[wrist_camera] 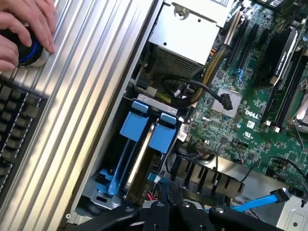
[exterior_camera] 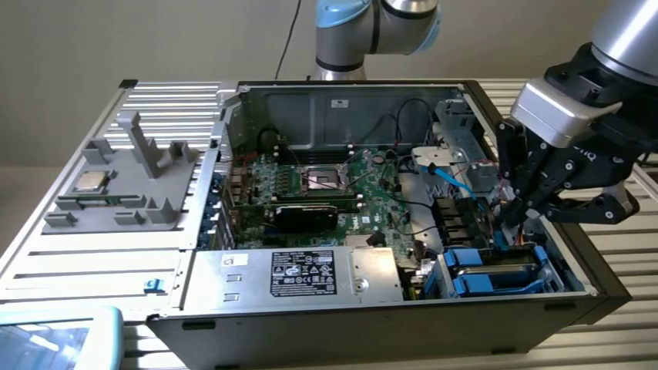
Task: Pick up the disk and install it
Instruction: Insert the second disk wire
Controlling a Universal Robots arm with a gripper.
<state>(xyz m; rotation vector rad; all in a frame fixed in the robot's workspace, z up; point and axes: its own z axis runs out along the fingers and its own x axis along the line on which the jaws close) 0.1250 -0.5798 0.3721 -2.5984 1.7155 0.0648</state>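
Note:
The disk (exterior_camera: 494, 268), with its bright blue carrier, sits inside the drive bay at the near corner of the open computer case, on the exterior view's right. In the wrist view its blue end tabs (wrist_camera: 147, 131) stand side by side in the bay with a pale metal edge between them. My gripper (exterior_camera: 514, 225) hangs just above and behind that bay, over the case's wall on the exterior view's right. Its black fingers (wrist_camera: 169, 192) are shut together with nothing between them, a short way from the blue tabs.
A motherboard (exterior_camera: 340, 193) fills the case floor, and a large silver labelled box (exterior_camera: 308, 274) lies along the near wall. A blue cable (exterior_camera: 452, 179) runs beside the bay. A grey fixture holding a small silver chip (exterior_camera: 91, 182) lies outside on the exterior view's left. A person's hand (wrist_camera: 24, 24) rests by a keyboard (wrist_camera: 14, 130).

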